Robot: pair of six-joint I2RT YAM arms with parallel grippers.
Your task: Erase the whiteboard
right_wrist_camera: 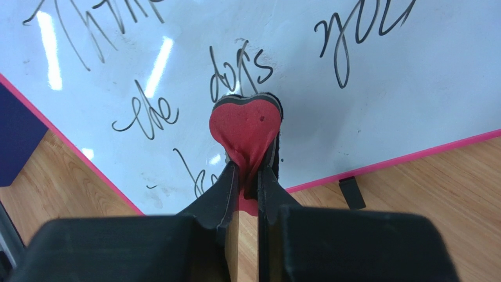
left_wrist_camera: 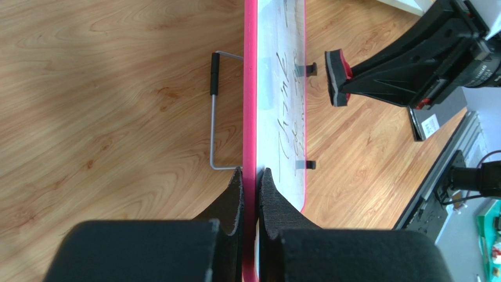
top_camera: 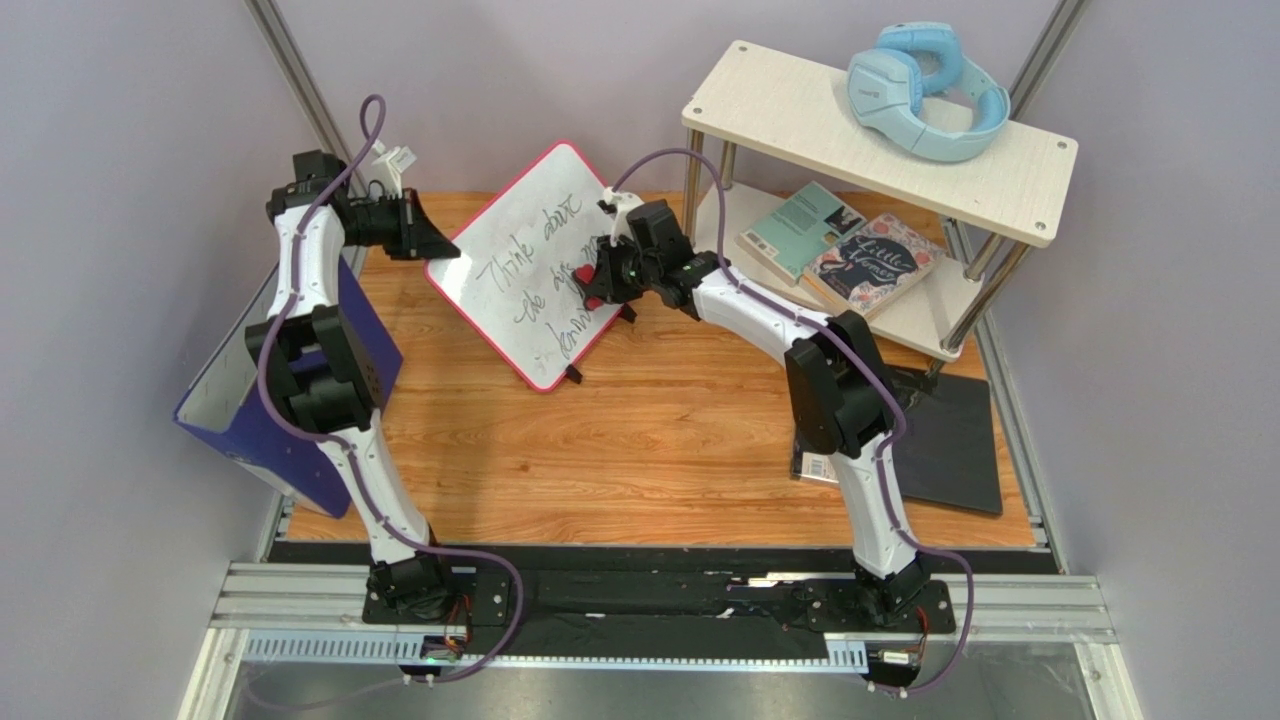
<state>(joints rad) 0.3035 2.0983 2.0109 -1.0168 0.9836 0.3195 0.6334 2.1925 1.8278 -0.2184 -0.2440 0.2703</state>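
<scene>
whiteboard: left wrist shows wire stand behind; right wrist, heart-shaped eraser.

A wooden table carries the whiteboard, which stands tilted on small black feet. A black mat lies flat at the table's right edge and a blue-purple box stands at its left. At the far right, a white two-tier shelf bears light-blue headphones on top and two books below.
</scene>
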